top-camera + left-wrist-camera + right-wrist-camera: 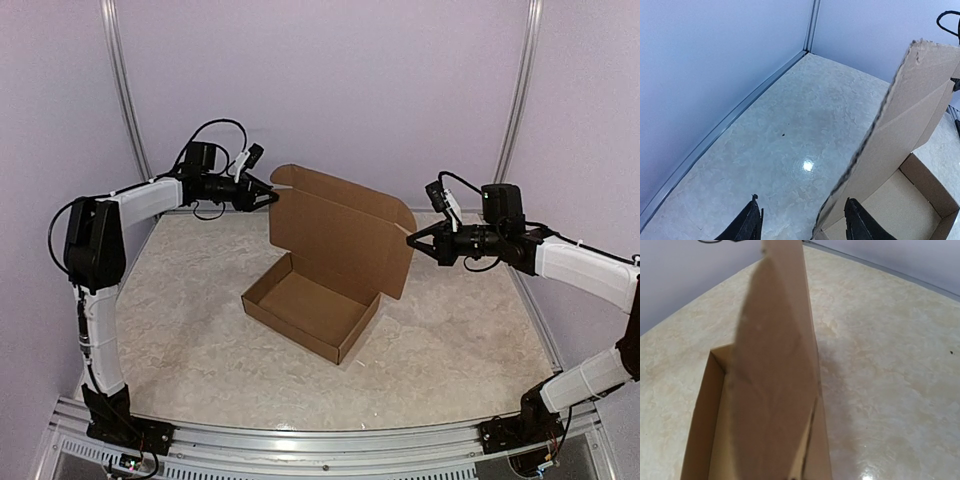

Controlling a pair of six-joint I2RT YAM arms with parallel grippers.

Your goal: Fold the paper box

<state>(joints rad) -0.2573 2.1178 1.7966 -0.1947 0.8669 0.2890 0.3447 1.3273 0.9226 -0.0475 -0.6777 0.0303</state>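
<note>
Cardboard of the upright lid (775, 365) filled the right wrist view, where the right gripper (413, 240) met its right end with jaws fully closed; whether they pinched the card or merely touched it could not be told. At the lid's left end the left gripper (270, 197) held its jaws about half open astride the edge, clamping nothing, while the paper box (312, 305) sat mid-table (180, 330) with its tray already formed. Closing the lid seemed the step in hand, and the next move would call for both arms tipping it forward together, end flaps tucked inside the tray walls.
</note>
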